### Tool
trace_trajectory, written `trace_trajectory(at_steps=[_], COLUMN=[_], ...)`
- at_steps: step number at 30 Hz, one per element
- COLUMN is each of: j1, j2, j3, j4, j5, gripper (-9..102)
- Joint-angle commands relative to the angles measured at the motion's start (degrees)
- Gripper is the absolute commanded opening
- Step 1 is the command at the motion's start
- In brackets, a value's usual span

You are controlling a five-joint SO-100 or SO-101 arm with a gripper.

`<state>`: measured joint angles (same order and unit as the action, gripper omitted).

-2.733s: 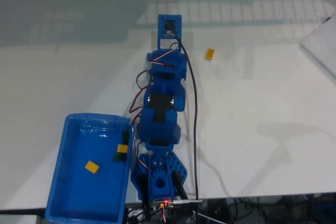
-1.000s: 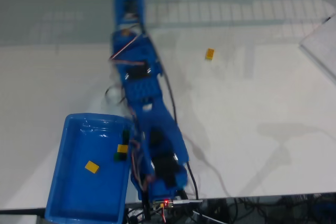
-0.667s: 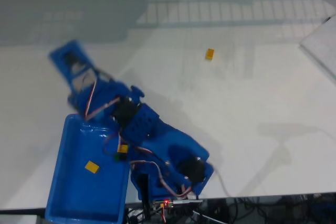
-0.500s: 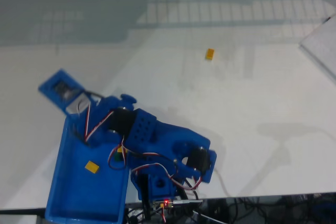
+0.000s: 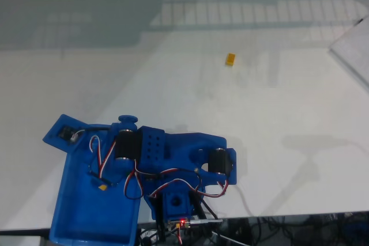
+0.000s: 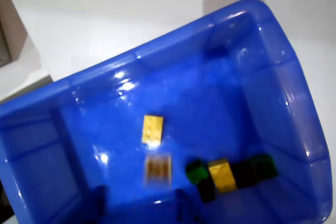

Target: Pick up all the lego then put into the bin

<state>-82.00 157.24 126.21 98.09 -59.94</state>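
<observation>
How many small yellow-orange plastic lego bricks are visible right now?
4: three inside the glossy blue rectangular plastic bin, at (blurred) and; one on the white table. The arm may hide others.

blurred tan lego [image 6: 158, 169] in bin [image 6: 294, 108], bin corners cut off

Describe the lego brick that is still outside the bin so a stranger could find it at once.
In the fixed view, start at the white table and look well beyond the blue bin, toward the far side. The small yellow-orange brick lies alone there, nothing beside it.
</observation>
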Motion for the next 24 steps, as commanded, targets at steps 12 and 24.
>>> trace_trajectory(at_steps=[12, 24], j1=[38.8, 93.4], j2=[-6.5, -33.3], j3=[-8.7, -9.3], j4=[-11.3, -60.1], j5=[-15.2, -29.6], gripper=[30, 29])
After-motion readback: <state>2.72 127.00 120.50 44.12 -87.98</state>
